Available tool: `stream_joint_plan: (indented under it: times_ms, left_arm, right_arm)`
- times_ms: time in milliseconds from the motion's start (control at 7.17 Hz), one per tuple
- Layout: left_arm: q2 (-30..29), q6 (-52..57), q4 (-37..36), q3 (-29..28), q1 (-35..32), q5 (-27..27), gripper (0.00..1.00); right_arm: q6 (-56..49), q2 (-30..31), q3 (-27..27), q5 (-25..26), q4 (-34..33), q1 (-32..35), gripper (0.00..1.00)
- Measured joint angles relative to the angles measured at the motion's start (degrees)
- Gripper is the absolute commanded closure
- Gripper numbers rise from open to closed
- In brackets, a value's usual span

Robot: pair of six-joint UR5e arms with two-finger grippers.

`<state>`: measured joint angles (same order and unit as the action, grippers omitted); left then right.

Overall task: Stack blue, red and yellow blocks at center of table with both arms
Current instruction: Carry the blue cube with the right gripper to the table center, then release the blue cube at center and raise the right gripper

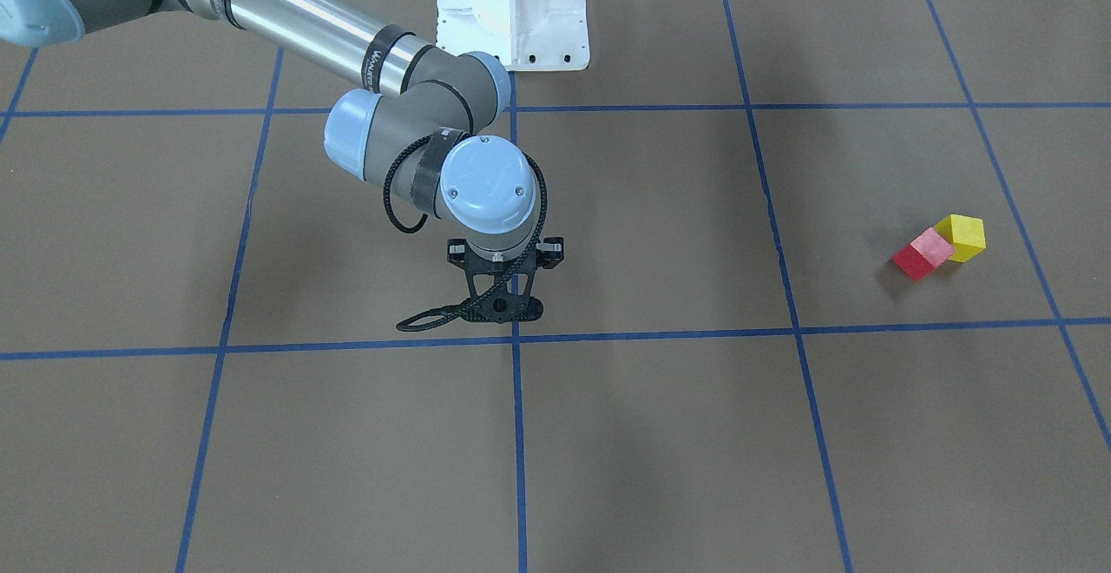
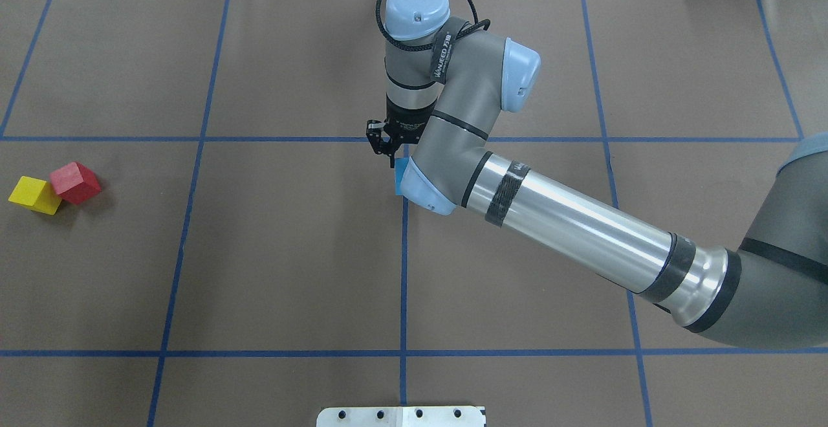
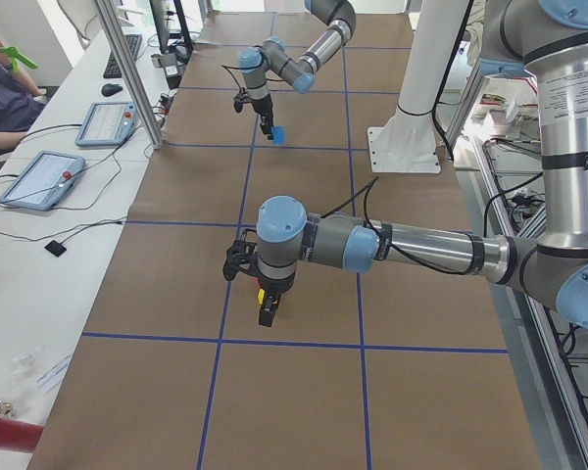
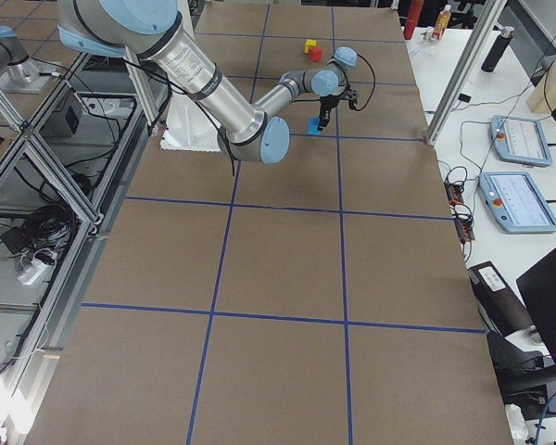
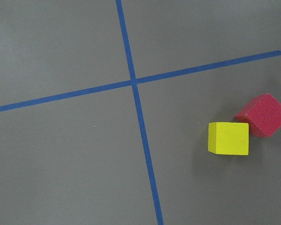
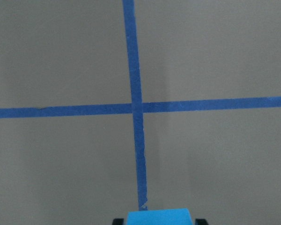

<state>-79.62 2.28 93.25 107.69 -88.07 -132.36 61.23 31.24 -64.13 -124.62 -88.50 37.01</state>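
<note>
My right gripper [image 2: 393,157] points down by the table's centre tape crossing, shut on the blue block [image 2: 401,178], which pokes out under the wrist and looks slightly above the table. The block [image 6: 157,216] fills the bottom edge of the right wrist view between the fingertips. The red block [image 2: 76,182] and yellow block [image 2: 34,195] touch each other on the table at far left, also in the left wrist view, red [image 5: 263,115] and yellow [image 5: 228,138]. My left gripper [image 3: 268,311] shows only in the exterior left view; it is open.
Blue tape lines [image 2: 403,252] divide the brown table into squares. The white robot base plate [image 1: 512,9] sits at the table's robot-side edge. The right arm's forearm [image 2: 569,220] stretches across the right half of the table.
</note>
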Motion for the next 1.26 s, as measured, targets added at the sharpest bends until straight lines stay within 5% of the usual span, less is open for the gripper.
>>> stream_joint_plan:
  times_ms: [140, 279, 419, 977, 1256]
  left_arm:
    - [-0.01, 0.0, 0.0, -0.06, 0.0, 0.0, 0.0]
    - [-0.01, 0.0, 0.0, -0.09, 0.0, 0.0, 0.0]
    - [-0.01, 0.0, 0.0, -0.1, 0.0, 0.0, 0.0]
    - [-0.37, -0.3, -0.35, 0.04, 0.15, 0.07, 0.0]
    - [-1.87, -7.73, -0.35, 1.64, 1.25, -0.21, 0.0]
  right_arm:
    - [0.02, -0.06, 0.51, 0.47, 0.42, -0.47, 1.0]
    - [0.09, -0.07, 0.78, 0.75, 0.72, -0.78, 0.34]
    - [0.51, 0.03, 0.91, 0.88, 1.58, -1.03, 0.01]
    - [1.32, 1.22, -0.16, 2.77, 4.17, -1.41, 0.01]
    - [0.9, 4.28, -6.11, 1.49, 3.63, 2.21, 0.01]
